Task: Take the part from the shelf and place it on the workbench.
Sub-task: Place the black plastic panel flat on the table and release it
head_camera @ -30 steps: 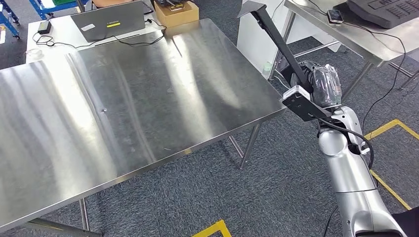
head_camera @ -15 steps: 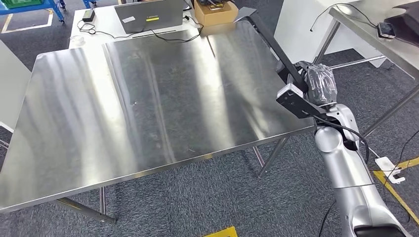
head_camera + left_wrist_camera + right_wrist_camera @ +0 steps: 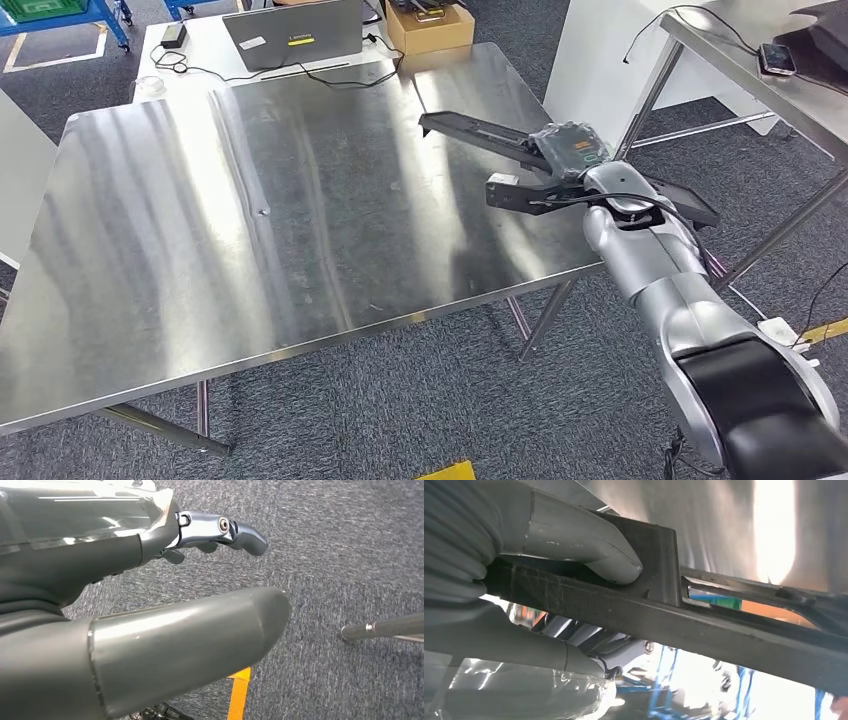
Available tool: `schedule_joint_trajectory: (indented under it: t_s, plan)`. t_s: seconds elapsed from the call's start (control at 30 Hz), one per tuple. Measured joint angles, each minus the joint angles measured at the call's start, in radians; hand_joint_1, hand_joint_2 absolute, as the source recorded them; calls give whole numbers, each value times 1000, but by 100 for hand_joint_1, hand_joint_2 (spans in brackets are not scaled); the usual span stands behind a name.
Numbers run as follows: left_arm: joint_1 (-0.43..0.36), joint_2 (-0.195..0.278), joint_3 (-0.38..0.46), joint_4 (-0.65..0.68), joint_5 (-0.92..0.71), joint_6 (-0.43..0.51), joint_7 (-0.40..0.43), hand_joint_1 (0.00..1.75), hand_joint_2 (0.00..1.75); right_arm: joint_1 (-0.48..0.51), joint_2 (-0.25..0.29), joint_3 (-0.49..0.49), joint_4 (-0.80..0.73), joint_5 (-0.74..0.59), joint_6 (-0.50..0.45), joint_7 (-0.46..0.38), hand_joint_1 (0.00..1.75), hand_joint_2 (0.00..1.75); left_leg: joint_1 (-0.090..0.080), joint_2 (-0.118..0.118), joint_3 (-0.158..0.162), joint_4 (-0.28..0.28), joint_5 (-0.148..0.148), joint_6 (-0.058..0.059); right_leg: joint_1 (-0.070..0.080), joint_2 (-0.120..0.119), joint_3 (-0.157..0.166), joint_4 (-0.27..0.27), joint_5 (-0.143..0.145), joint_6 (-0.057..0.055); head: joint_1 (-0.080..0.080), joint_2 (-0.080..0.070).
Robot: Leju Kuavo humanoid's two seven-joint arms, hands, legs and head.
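Observation:
The part [image 3: 470, 130] is a long, shallow black tray with a raised rim and slots. My right hand [image 3: 565, 150], wrapped in clear plastic, grips it near its middle and holds it roughly level above the right side of the steel workbench [image 3: 250, 220]; one end juts out past the bench's right edge. In the right wrist view the thumb [image 3: 574, 540] presses on the part [image 3: 724, 625], with the shiny bench top behind it. In the left wrist view my left hand [image 3: 125, 580] hangs over grey carpet with nothing in it, its fingers apart.
A laptop [image 3: 295, 35] and a cardboard box [image 3: 430, 22] stand at the bench's far edge. Another steel table [image 3: 740, 90] with a phone [image 3: 777, 58] stands to the right, in front of a white panel [image 3: 600, 60]. Yellow tape marks the carpet.
The right arm has swung the part down from near upright beside the bench to roughly level over its right side. The camera also shifted earlier, bringing the bench closer to centre.

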Motion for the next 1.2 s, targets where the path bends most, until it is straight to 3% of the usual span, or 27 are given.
schedule_joint_trajectory:
  t_s: [0.23, 0.67, 1.03, 1.17, 1.2]
  plan:
    - [-6, 6, 2, 0, -20, -2, 4, 0, 0, -54, 144, 161, 222, 115, 49, 1, 175, 175, 0, 0, 1, -1, 0, -6, 0, 0, 0, 0, 0, 0, 0, 0]
    - [-17, 5, 36, 0, -18, 41, 23, 0, 0, -50, 406, 352, 339, 248, 54, -63, 175, 175, -2, 11, 14, -1, -6, -14, -1, 11, 9, -1, 0, 0, 0, 0]
    - [-16, 3, 52, 0, -17, 39, 26, 0, 0, -47, 449, 378, 356, 251, 45, -76, 175, 175, -3, 11, 14, -1, -6, -15, -2, 11, 11, -1, 0, 0, 1, 0]
    - [-17, 3, 64, 0, -3, 33, 31, 0, 175, -41, 463, 398, 359, 273, 29, -94, 0, 0, -2, 11, 14, -1, -6, -15, -2, 11, 11, -1, 0, 0, 0, 0]
    - [-17, 3, 68, 0, -1, 36, 35, 0, 175, -35, 469, 405, 361, 279, 26, -97, 0, 0, -2, 11, 14, -1, -6, -15, -2, 11, 11, -1, 0, 0, 0, 0]
